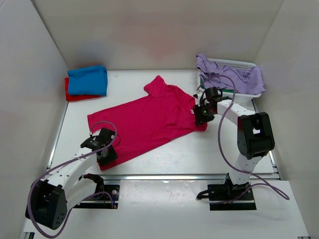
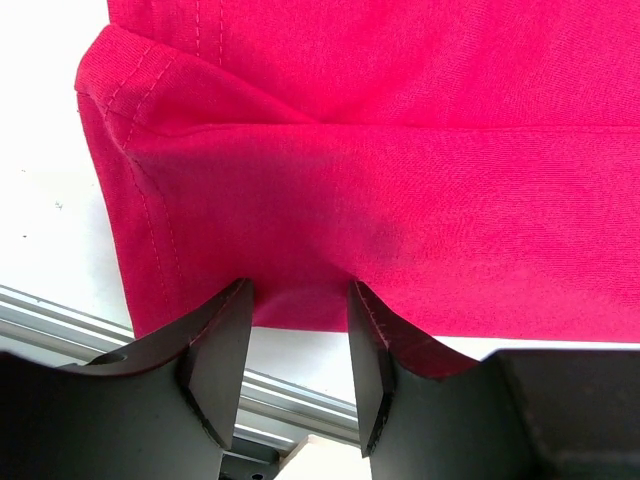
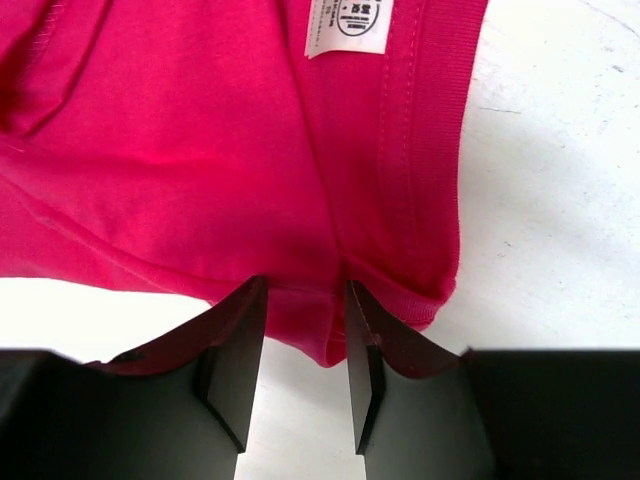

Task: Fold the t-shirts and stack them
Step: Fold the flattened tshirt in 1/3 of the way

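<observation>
L arm point(image 1: 70, 169) bent sharply, elbow out to near left, L gripper point(image 2: 298, 292) spread astride hem corner of crimson t-shirt point(image 1: 149, 119), shirt flat mid-table, R arm point(image 1: 234, 107) elbow up, wrist dipped, R gripper point(image 3: 305, 285) spread astride collar edge nr neck label point(image 3: 347, 22)

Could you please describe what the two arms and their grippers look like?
The left arm and right arm have white links joined by chunky black joint housings. A lilac-grey cable loops loosely along each. The left gripper and right gripper are black, with two flat, wedge-shaped jaws tapering to the tips.
</observation>
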